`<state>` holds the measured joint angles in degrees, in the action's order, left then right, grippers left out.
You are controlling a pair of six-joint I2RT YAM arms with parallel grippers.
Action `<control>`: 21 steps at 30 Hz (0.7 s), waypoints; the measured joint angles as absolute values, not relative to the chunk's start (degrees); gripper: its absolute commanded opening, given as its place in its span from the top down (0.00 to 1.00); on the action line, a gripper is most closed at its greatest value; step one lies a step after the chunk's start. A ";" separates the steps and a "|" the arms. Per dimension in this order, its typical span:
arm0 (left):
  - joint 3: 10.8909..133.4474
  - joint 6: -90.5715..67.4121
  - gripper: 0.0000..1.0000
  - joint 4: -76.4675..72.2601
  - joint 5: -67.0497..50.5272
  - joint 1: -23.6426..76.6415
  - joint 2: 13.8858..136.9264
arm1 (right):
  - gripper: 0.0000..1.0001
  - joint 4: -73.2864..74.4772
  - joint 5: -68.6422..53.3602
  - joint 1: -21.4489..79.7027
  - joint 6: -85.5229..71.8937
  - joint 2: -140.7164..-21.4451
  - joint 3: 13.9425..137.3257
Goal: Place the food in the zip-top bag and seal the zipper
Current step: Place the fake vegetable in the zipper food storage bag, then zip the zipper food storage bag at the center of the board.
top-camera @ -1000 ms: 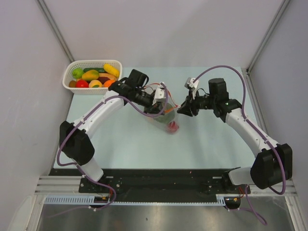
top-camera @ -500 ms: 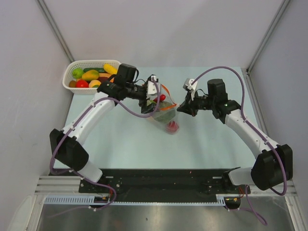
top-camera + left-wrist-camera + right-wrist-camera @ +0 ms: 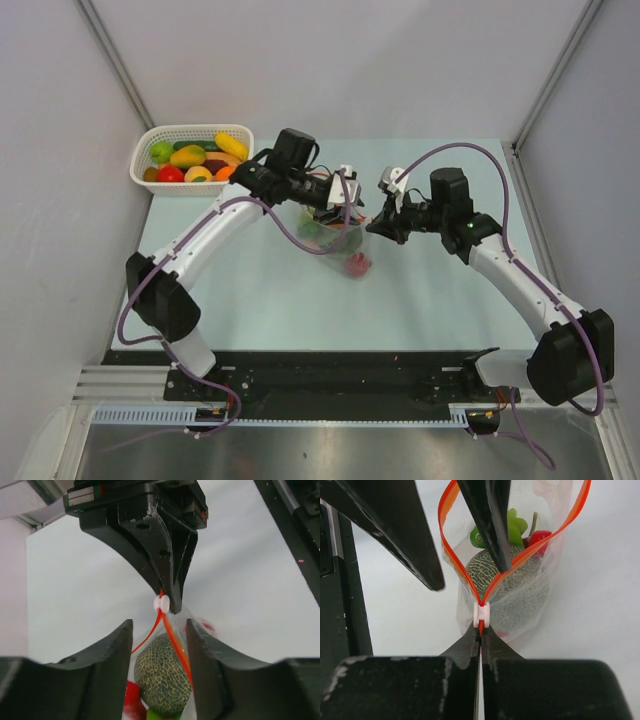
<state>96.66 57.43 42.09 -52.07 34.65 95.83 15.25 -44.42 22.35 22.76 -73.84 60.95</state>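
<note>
While the right gripper (image 3: 481, 630) pinches the zipper (image 3: 462, 575) just behind its white slider (image 3: 481, 614), zip-top bag (image 3: 343, 248) sits mid-table (image 3: 250, 300): clear, crinkly. Orange-red strip gapes, lying crosswise, slider end rightward. Contents: netted green melon (image 3: 512, 582), glossy red pepper (image 3: 540, 537). Left gripper (image 3: 159, 626): half open at the mouth, no visible hold.

Wide open surface (image 3: 430, 300) from 4 through 8 o'clock of the zip-top bag (image 3: 335, 246). At 12 o'clock, blocked by the left gripper (image 3: 340, 215), jaws parted about the bag's mouth. At 2 o'clock, blocked by the right gripper (image 3: 372, 228), jaws pinched on the zipper (image 3: 481, 614). Mouth crowded by a netted melon (image 3: 162, 672). White basket (image 3: 190, 128) well apart at 10 o'clock.
</note>
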 measured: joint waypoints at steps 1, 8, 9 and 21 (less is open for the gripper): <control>97.25 56.99 0.56 42.06 -52.80 35.00 96.64 | 1.00 15.07 -44.34 22.39 22.76 -73.78 60.90; 99.72 57.01 0.68 43.16 -53.98 36.62 100.66 | 1.00 14.66 -43.94 22.57 23.24 -73.36 60.77; 99.74 56.97 0.70 43.22 -54.04 36.82 100.86 | 1.00 14.68 -43.92 22.59 23.35 -73.30 60.77; 100.99 56.84 1.00 43.66 -53.74 37.04 102.43 | 1.00 16.14 -42.89 22.55 25.54 -72.51 60.73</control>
<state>100.99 56.84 43.66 -53.74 37.04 102.43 16.14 -42.89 22.55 25.54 -72.51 60.73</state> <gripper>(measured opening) 0.036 0.009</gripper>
